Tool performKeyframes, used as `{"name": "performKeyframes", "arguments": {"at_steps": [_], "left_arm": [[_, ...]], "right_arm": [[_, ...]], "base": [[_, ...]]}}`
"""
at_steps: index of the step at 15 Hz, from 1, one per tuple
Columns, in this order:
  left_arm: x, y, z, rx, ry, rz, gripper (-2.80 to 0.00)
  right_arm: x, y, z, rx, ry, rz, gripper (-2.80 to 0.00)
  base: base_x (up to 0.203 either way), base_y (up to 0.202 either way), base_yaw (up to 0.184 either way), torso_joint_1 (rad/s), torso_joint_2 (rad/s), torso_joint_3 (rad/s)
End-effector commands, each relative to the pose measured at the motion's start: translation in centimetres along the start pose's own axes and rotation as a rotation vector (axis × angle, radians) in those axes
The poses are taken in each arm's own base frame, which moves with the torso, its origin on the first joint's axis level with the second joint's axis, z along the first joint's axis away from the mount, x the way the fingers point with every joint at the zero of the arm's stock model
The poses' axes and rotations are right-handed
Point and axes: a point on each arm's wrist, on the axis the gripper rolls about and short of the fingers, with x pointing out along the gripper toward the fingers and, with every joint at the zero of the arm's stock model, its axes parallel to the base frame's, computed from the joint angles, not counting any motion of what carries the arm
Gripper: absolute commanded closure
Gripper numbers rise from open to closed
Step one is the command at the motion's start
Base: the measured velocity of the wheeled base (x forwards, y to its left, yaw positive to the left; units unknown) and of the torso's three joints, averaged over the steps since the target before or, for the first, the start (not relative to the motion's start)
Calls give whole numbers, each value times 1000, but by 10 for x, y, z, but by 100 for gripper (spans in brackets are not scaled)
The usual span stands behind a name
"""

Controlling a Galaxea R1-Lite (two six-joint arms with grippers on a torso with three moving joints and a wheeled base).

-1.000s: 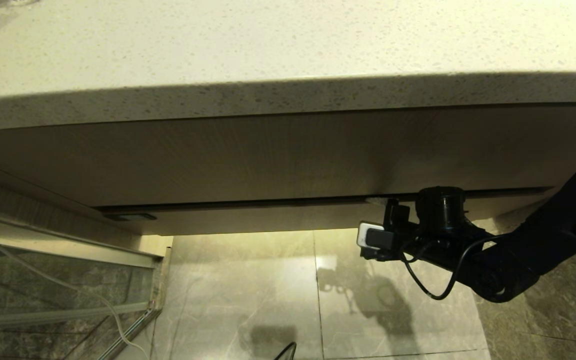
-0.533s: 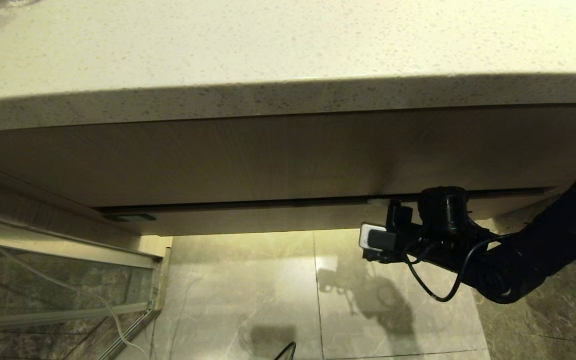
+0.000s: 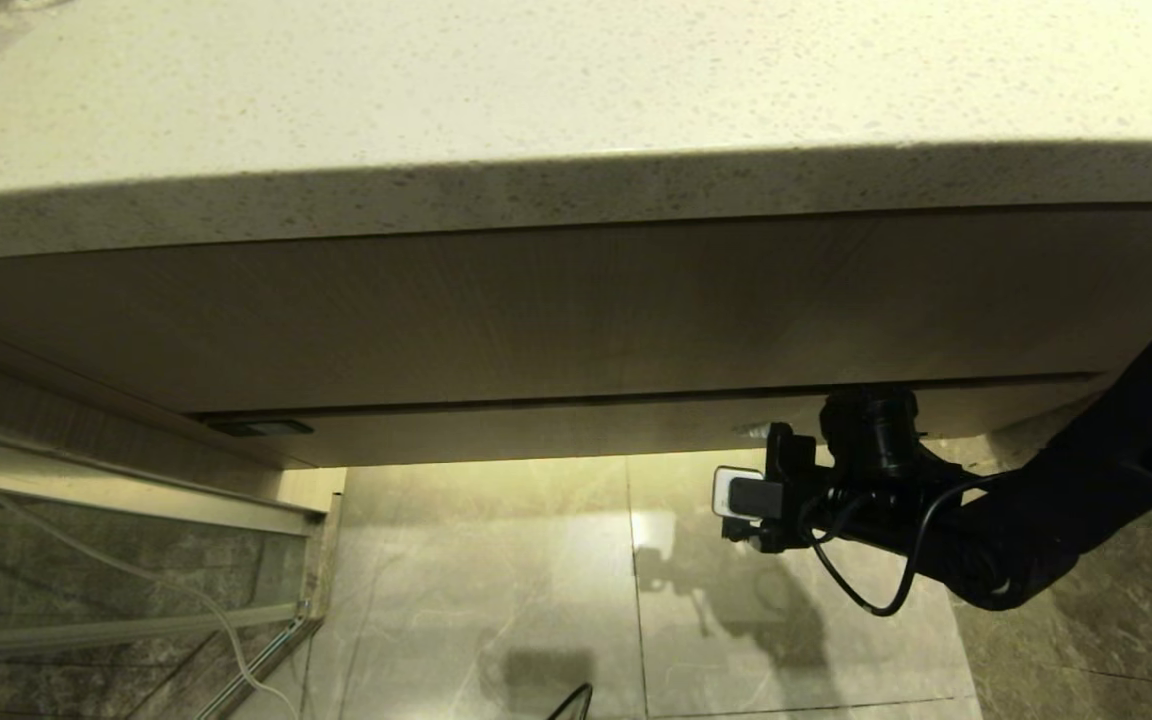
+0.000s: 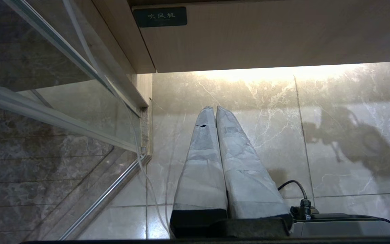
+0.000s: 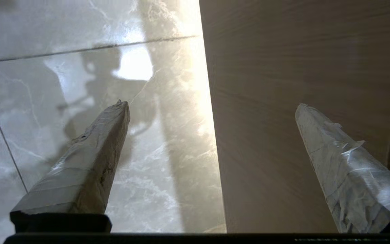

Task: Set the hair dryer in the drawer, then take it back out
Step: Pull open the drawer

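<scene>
The drawer [image 3: 536, 430] is the narrow wood-grain front under the taller panel, and it is closed, its inside hidden. A dark label [image 4: 159, 17] sits at its left end. My right arm [image 3: 986, 530] reaches in from the right to the front's lower edge. In the right wrist view, my right gripper [image 5: 212, 103] stands wide open and empty. One of its fingers [image 5: 90, 162] is over the floor and the other lies before the drawer front [image 5: 283, 101]. The hair dryer is out of view. My left gripper [image 4: 213, 108] is shut and empty, parked pointing at the floor.
A speckled stone countertop [image 3: 536, 90] overhangs the tall wood-grain panel [image 3: 536, 310]. At the left stands a glass partition in a metal frame [image 3: 116, 520], with a thin white cord hanging along it. Marble floor tiles [image 3: 496, 580] lie below.
My right gripper has dipped a little at the drawer's lower edge, still open. The drawer front has moved in slightly.
</scene>
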Motion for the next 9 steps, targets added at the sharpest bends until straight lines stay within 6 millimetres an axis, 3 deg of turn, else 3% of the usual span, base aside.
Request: {"name": "performKeyframes", "arguments": {"at_steps": [1, 5, 9], "left_arm": [[0, 0, 0, 1, -1, 0, 0], [0, 0, 0, 0, -1, 0, 0], [0, 0, 0, 0, -1, 0, 0]], "right_arm": [[-5, -5, 1, -9, -8, -22, -280], [-2, -14, 5, 2, -31, -85, -280], [-10, -20, 7, 1, -43, -115, -280]], "base": [[0, 0, 0, 0, 0, 0], [0, 0, 0, 0, 0, 0], [0, 0, 0, 0, 0, 0]]}}
